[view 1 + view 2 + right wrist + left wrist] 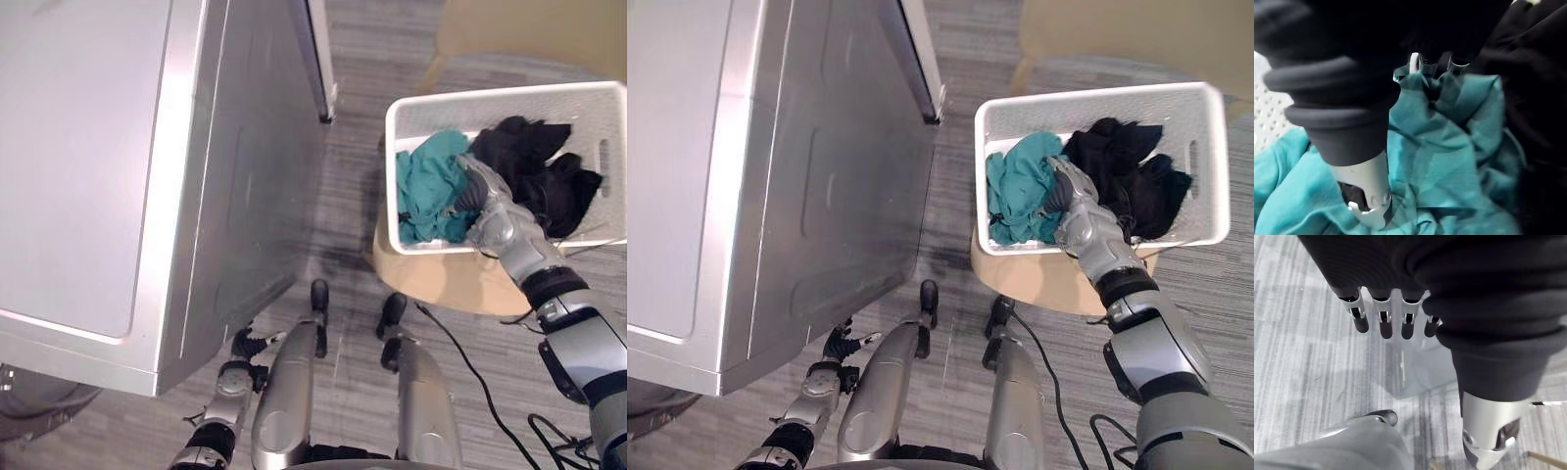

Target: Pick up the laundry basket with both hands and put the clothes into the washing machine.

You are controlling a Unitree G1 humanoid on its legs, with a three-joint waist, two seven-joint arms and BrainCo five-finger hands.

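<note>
laundry basket [490, 98]: white, perforated, rectangular, upright, set apart to the right of the washing machine [88, 166] | teal garment [426, 186]: crumpled in the basket's left half | black garment [544, 166]: bunched in the right half, touching the teal one | washing machine: silver-grey, boxy, upright

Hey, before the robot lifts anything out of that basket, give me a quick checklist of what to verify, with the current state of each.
1. Right hand on the teal cloth in the basket: ok.
2. Grip closed on the teal cloth: not yet, the fingers are only starting to close.
3. Black cloth apart from the teal cloth: not ok, they touch, so it may drag along.
4. Basket resting on the tan stand: ok.
5. Left hand free: ok, open, low beside the washer.
6. Washer door open: cannot tell.
</note>
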